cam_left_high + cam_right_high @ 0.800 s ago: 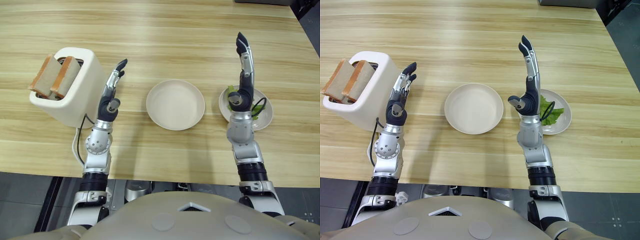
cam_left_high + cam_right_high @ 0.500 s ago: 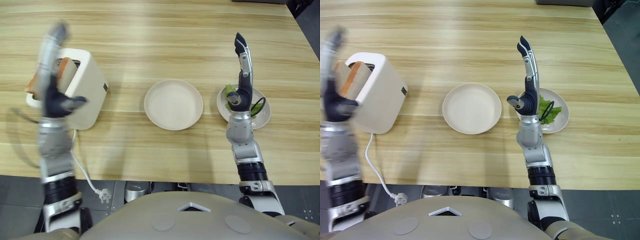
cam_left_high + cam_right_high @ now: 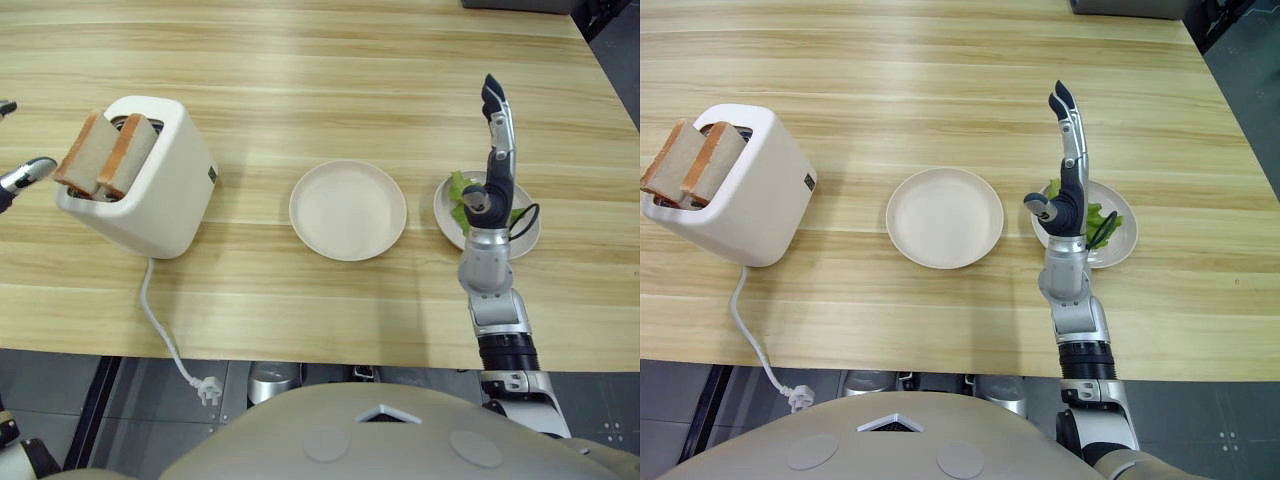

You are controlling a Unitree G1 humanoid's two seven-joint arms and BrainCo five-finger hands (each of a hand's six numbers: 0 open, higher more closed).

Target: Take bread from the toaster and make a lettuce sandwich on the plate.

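A cream toaster stands at the table's left with two toasted bread slices sticking up from its slots. In the middle sits an empty cream plate. A smaller plate on the right holds green lettuce. My right hand stands upright in front of that plate, fingers straight and open, holding nothing. At the view's left edge, just left of the toaster, the tips of my left hand show, spread apart and holding nothing.
The toaster's white cord runs over the table's front edge, and its plug hangs below. Bare wooden tabletop stretches behind the plates and toaster. A dark object sits at the far right corner.
My left hand has swung from the toaster's right side up and over to its left, at the view's edge. The right hand has shifted slightly right, still upright.
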